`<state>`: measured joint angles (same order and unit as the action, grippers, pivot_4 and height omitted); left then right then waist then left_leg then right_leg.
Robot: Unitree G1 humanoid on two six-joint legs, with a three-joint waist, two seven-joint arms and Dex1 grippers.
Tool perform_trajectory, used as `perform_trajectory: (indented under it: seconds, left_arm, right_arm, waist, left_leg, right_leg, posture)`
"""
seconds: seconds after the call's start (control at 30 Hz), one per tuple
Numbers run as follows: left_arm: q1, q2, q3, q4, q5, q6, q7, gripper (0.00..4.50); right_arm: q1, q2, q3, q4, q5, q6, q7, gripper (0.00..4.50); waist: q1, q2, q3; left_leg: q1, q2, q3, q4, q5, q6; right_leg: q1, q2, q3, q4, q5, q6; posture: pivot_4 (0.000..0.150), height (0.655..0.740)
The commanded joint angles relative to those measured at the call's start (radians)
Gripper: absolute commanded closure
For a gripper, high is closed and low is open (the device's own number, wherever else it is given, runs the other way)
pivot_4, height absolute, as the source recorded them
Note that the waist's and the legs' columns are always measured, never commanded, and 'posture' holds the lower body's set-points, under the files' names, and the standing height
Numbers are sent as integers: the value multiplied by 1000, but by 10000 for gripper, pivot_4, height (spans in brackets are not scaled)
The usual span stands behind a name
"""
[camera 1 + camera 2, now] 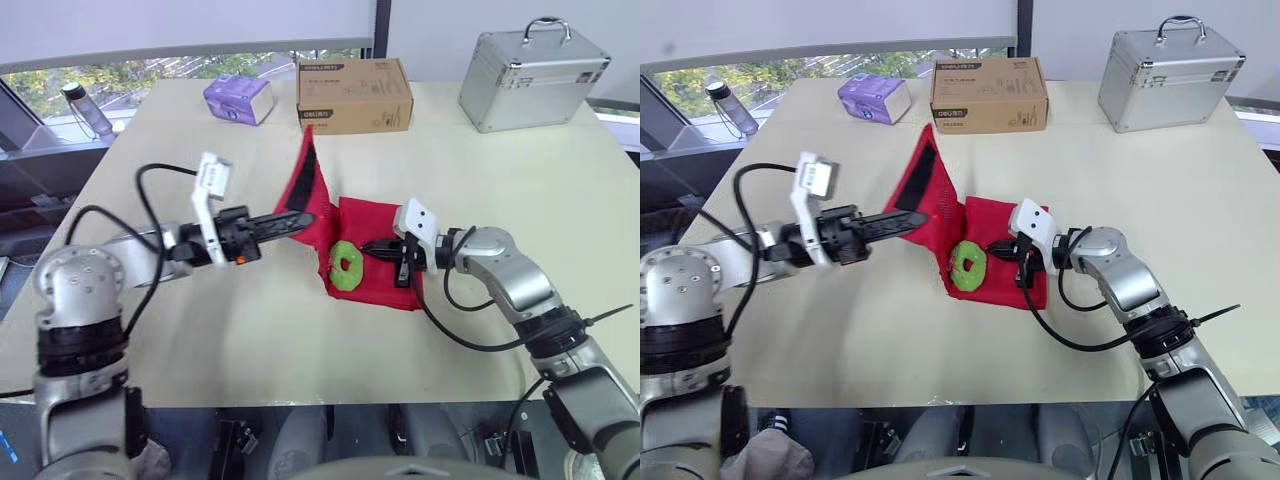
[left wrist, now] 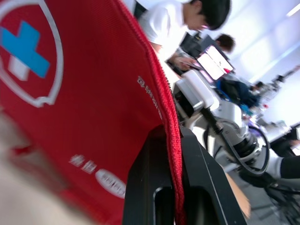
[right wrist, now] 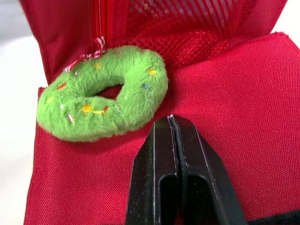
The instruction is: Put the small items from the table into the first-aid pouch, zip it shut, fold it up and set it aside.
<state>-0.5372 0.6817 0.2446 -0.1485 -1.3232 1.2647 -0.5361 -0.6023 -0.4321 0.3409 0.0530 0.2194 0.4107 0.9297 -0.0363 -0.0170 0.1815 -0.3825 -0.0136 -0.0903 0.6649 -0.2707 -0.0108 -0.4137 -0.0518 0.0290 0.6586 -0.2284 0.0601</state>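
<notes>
At the far left edge of the pale tabletop (image 1: pixel 250 330) a bottle (image 1: pixel 85 108) stands by the window. Near it, at the back of the tabletop, sits a purple pack (image 1: pixel 238 98), and just beside that a cardboard box (image 1: pixel 353 95).

The left claw (image 1: pixel 303 219) reaches in from the left toward the middle of the tabletop. Its two black fingers are clamped on the edge of the flap (image 1: pixel 308 170) of the red first-aid pouch (image 1: pixel 372 225). The flap stands up steeply, tilted, with its outer side toward the left arm. The left wrist view shows the red hem nipped between the fingers (image 2: pixel 197 173), and a white and blue cross emblem (image 2: pixel 26 51) on the flap's outer face. A person (image 2: pixel 187 14) in a white top shows in the background there.

The rest of the pouch lies flat in the middle of the tabletop, open. A green plush ring (image 1: pixel 347 265) lies on its near left part, at the foot of the raised flap; in the right wrist view it rests against the zip line, below a mesh pocket (image 3: pixel 187 18).

Just right of the ring, the right claw (image 1: pixel 380 247) has its fingers pressed together, tips resting on the pouch's red fabric, close to the ring but not touching it. Whether they pinch any cloth is unclear.

At the far right back corner stands a metal case (image 1: pixel 533 80) with a handle, well apart from the pouch.
</notes>
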Motion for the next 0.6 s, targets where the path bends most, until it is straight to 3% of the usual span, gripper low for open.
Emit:
perform_trajectory:
  seconds: [0.03,0.2,0.33,0.6]
  left_arm:
    - [-69,-70,-55,-22,-21,6,35,45000]
    - [-94,-144,-118,2,9,19,44,45000]
    - [-82,-227,-206,48,103,-4,34,45000]
    - [-71,-249,-276,84,233,-7,-12,45000]
  right_arm:
    - [24,5,19,49,-42,15,-10,44802]
    - [28,14,10,51,-54,17,-13,44802]
    - [43,10,-8,35,-53,19,-23,44802]
    - [127,-51,-111,-140,-15,37,-48,44802]
  waist:
    - [0,0,0]
    - [-5,0,0]
    - [1,1,-1]
    - [4,1,-1]
  left_leg:
    - [0,0,0,0,1,-1]
    - [1,0,0,0,1,-2]
    - [1,-1,0,0,1,-2]
    - [0,-1,0,1,1,-2]
  right_leg:
    - [0,0,0,0,0,0]
    - [1,0,1,0,0,0]
    - [2,0,0,0,0,0]
    - [2,0,0,0,0,0]
  posture:
    - [1500,7400]
    - [1500,7400]
    - [1500,7400]
    - [1500,7400]
